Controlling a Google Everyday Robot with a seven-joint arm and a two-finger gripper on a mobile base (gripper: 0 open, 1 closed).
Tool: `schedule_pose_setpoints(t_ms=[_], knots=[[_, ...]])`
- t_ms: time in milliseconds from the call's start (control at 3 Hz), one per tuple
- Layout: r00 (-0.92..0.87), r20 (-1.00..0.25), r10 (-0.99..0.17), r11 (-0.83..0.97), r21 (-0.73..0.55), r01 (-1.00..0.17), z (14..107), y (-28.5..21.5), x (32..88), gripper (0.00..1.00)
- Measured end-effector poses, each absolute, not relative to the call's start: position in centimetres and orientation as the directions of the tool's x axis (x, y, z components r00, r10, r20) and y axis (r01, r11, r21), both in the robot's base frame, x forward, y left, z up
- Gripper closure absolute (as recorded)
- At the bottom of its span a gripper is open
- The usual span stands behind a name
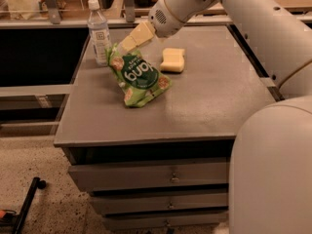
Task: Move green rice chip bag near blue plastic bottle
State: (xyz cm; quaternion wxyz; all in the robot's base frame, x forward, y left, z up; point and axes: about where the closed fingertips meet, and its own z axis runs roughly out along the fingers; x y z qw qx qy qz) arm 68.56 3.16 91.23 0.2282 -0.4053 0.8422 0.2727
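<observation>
The green rice chip bag point(140, 79) rests tilted on the grey table point(209, 101), left of centre, with its dark green round patch facing me. Its top left corner is right at the tip of my gripper point(126, 45), which reaches down from the upper right on the white arm. That corner is not held. The blue plastic bottle point(99, 33), clear with a white cap and label, stands upright at the table's far left corner. It is just left of the bag's top, close to it.
A pale yellow sponge point(173, 60) lies on the table right of the bag, under the arm. The table's left edge runs just beside the bottle. Drawers point(170, 177) sit under the tabletop. The robot's white body point(273, 169) fills the lower right.
</observation>
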Motion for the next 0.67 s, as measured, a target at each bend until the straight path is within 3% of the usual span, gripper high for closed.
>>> schedule_pose_setpoints(t_ms=[667], knots=[[-0.575,-0.626,-0.527,0.512,0.306,-0.802,91.69,2.02,68.78,0.0]])
